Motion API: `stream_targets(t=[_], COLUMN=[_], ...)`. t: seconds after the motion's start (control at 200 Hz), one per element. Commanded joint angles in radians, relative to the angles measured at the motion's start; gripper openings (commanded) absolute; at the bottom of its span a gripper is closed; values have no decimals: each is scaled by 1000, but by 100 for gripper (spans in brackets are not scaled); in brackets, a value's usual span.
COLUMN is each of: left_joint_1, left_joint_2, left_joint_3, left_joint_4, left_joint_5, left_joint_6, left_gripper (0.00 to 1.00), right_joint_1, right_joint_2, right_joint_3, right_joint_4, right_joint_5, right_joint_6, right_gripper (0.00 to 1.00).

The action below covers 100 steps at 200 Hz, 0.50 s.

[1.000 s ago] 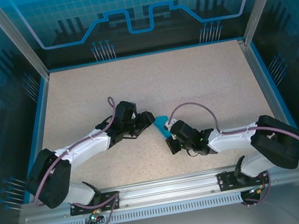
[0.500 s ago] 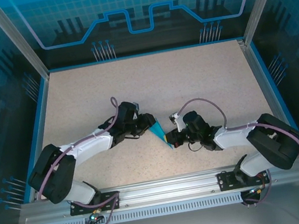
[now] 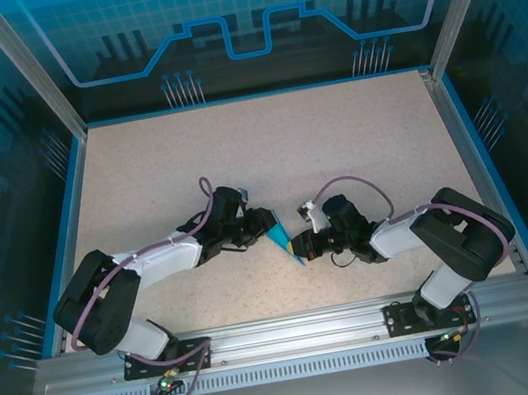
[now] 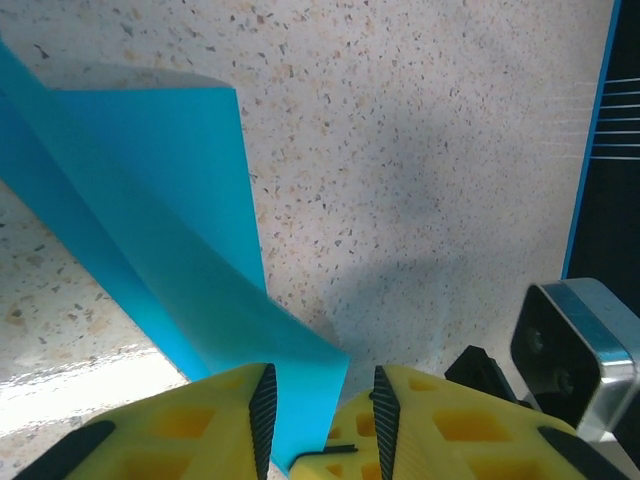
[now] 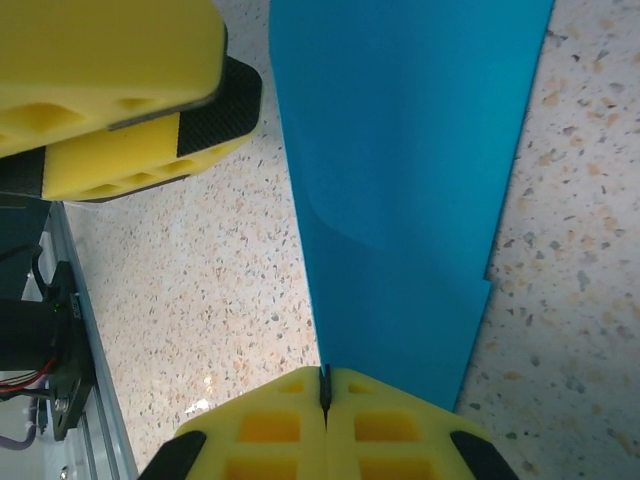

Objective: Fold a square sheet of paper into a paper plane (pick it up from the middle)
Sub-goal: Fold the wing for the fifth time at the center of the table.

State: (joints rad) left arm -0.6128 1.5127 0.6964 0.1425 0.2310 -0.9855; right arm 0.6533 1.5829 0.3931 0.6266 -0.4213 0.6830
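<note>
Speckled beige tabletop [image 3: 356, 141] with a blue rim [image 3: 73, 219] and blue circuit-print panels [image 3: 244, 18] all round, that's your stage. Both arms are bent low and reach in toward the middle, meeting nose to nose a bit on the near side of centre.

Your sheet of paper [image 3: 280, 236] sits right between them. It's teal and not a flat square: from above it reads as a small pointed wedge. The wrist cams show long creased flaps, one layer lying over another, with a soft shadow on the table beside it.

Right gripper [image 3: 298, 245]: clamped tight. In its own wrist view the two yellow fingers [image 5: 400, 430] are pressed flat together and the paper's edge runs straight into the seam. So it's got the sheet pinched at that end.

Left gripper [image 3: 262, 228]: narrow gap. In its wrist view a corner of the paper runs down between the yellow fingers [image 4: 180, 430], snug against one pad, with a sliver of table showing next to the other. Whether it's actually biting the paper or just straddling it, you can't tell from these shots.

The right wrist cam also catches the left fingers up in the corner, just beside the sheet's long edge.
</note>
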Motion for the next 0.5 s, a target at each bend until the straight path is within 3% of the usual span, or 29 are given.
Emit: stream_targets(t=[0.0, 0.495], left_joint_1=[-6, -14], left_joint_2=[-3, 45], left_joint_3=[-26, -64], left_joint_4=[47, 207], left_joint_5=[40, 127], left_joint_6=[28, 67], left_gripper=[34, 34], right_joint_1=[-33, -104], right_joint_2=[43, 171], right_joint_3=[16, 18], right_joint_4=[64, 240], right_joint_5=[-75, -211], right_joint_6=[39, 168], right_gripper=[1, 2])
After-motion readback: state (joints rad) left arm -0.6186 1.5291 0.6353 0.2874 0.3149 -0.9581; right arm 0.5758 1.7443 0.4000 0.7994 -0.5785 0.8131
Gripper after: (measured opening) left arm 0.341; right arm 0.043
